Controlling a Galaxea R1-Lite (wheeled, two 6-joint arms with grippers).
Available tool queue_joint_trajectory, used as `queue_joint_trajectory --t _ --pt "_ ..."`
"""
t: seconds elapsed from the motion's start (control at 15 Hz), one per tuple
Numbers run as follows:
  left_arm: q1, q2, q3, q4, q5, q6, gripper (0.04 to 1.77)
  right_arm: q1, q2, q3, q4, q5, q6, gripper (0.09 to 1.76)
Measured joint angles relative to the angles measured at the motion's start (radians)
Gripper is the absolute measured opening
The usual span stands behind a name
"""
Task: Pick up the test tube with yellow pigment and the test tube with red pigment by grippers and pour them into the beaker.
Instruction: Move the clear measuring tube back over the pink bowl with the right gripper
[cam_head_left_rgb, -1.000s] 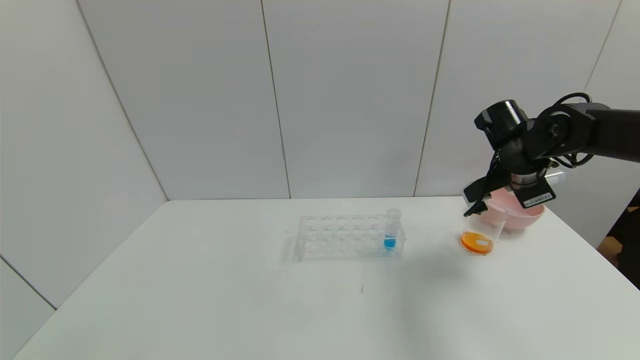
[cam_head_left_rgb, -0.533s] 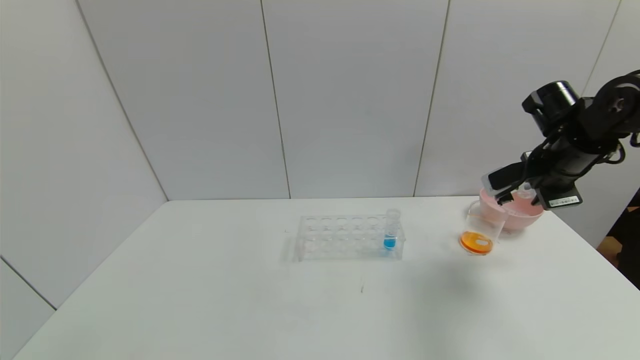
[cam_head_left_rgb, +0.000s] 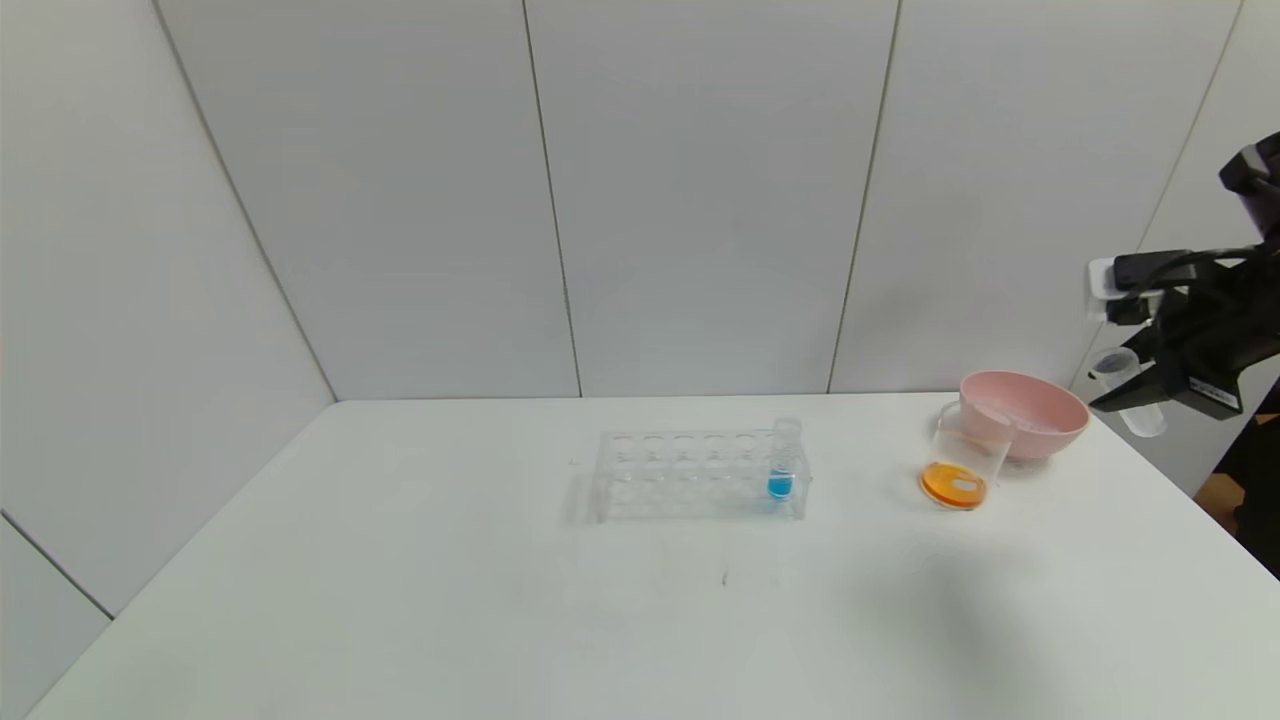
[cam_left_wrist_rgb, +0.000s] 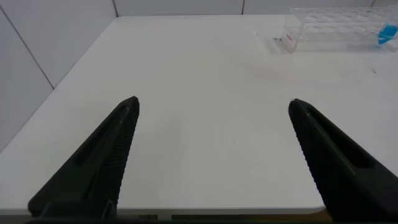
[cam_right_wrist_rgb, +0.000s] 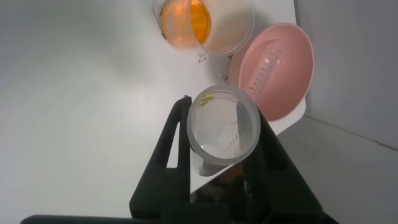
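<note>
Right tool (cam_head_left_rgb: 1125, 398) is clamped on your emptied test tube (cam_head_left_rgb: 1128, 389), with the beaker (cam_head_left_rgb: 962, 468) of orange liquid below-left on the bench (cam_head_left_rgb: 500, 600); grip gently mid-body—it's light, slick, fragile.

Table (cam_head_left_rgb: 500, 620): smooth, matt white surface. Rack (cam_head_left_rgb: 690, 475), beaker (cam_head_left_rgb: 962, 462) and held tube (cam_right_wrist_rgb: 222, 127): clear, glossy material, whether glass or plastic cannot be told; bowl (cam_head_left_rgb: 1035, 425): smooth pink plastic with a soft sheen. Gripper fingers (cam_left_wrist_rgb: 93, 168): matt black plastic; wall panels (cam_head_left_rgb: 700, 200): smooth, matt grey-white.
</note>
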Motion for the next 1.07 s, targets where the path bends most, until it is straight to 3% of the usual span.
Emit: queue_joint_trajectory --t 0.27,0.53,0.8,1.07 --pt "0.000 0.000 0.000 0.000 0.000 0.000 1.72 -0.071 -0.044 0.014 -0.012 0.194 0.251 0.54" --pt "0.000 0.000 0.000 0.000 0.000 0.000 1.72 -0.092 -0.057 0.009 -0.120 0.251 0.624 0.54" --pt "0.000 0.000 0.000 0.000 0.000 0.000 1.72 -0.085 -0.049 0.015 -0.377 0.230 0.958 0.54" --pt "0.000 0.000 0.000 0.000 0.000 0.000 1.72 -0.075 -0.040 0.065 -0.593 0.063 1.070 0.54"
